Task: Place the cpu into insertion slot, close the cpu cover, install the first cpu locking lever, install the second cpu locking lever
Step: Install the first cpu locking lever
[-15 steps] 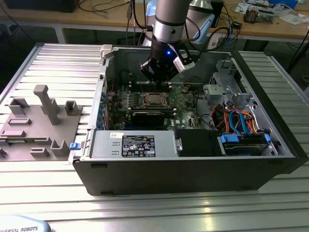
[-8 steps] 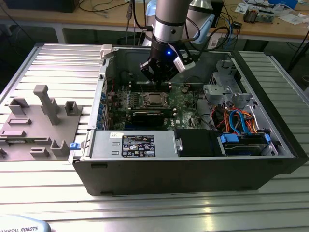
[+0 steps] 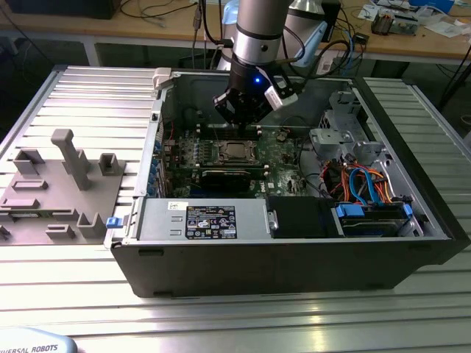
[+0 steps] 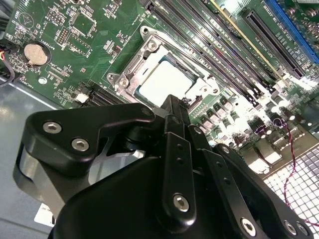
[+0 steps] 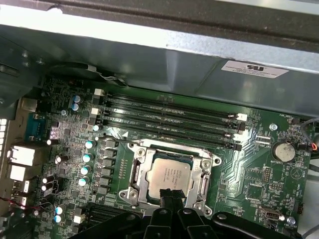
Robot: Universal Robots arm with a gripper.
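The cpu [image 5: 169, 174], a silvery square chip, sits in the insertion slot [image 5: 215, 160] on the green board. The cpu cover [image 5: 138, 172], a thin metal frame, lies flat around the chip, whose top shows through its window. My gripper [image 5: 169, 193] hangs just above the chip's edge with its black fingers pressed together and nothing between them. The second wrist view has the gripper [image 4: 175, 103] in front of the cpu [image 4: 164, 82] and the cpu cover [image 4: 130, 69]. In the exterior view the gripper [image 3: 239, 118] hovers over the cpu [image 3: 235, 151] inside the open computer case.
Long black memory slots [image 5: 169, 117] run beside the socket, and a coin battery [image 5: 284, 151] lies on the board. The case wall [image 3: 294, 257], a power supply [image 3: 210, 220] and a cabled drive cage [image 3: 368, 191] ring the board. A grey fixture [image 3: 66, 184] is on the exterior view's left.
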